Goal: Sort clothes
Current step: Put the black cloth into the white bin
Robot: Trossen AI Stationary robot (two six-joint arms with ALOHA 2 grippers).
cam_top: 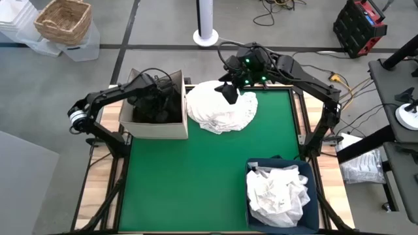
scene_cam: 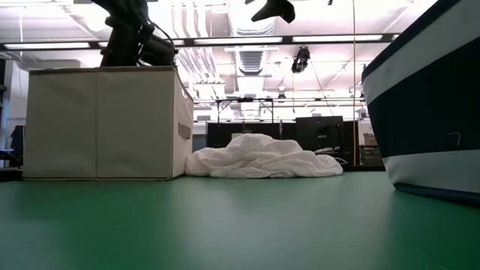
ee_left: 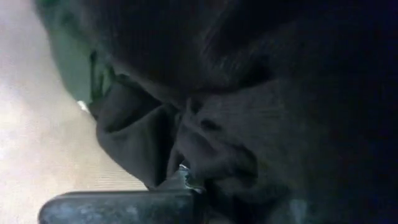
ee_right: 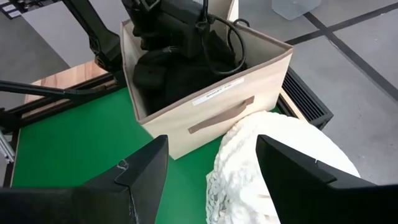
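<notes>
Green table (cam_top: 196, 176) is noted bearing a beige box (cam_top: 153, 127). Left gripper (cam_top: 153, 98) is sunk among dark clothes (ee_right: 155, 78) inside the box, its grip undeterminable. Right gripper (ee_right: 211, 168) is held partly open above the white pile (cam_top: 222, 108) beside the box.

table mat (cam_top: 196, 176): solid green
cardboard box (scene_cam: 105, 124): beige, with a tan strap handle and a white label strip
clothes in the box (ee_right: 161, 74): black and charcoal
pile on the mat (cam_top: 222, 108): white, with a lacy knit texture
bin (scene_cam: 431, 112): navy blue with pale bands
clothes in the bin (cam_top: 277, 192): white, crumpled
arms: dark, nearly black
</notes>
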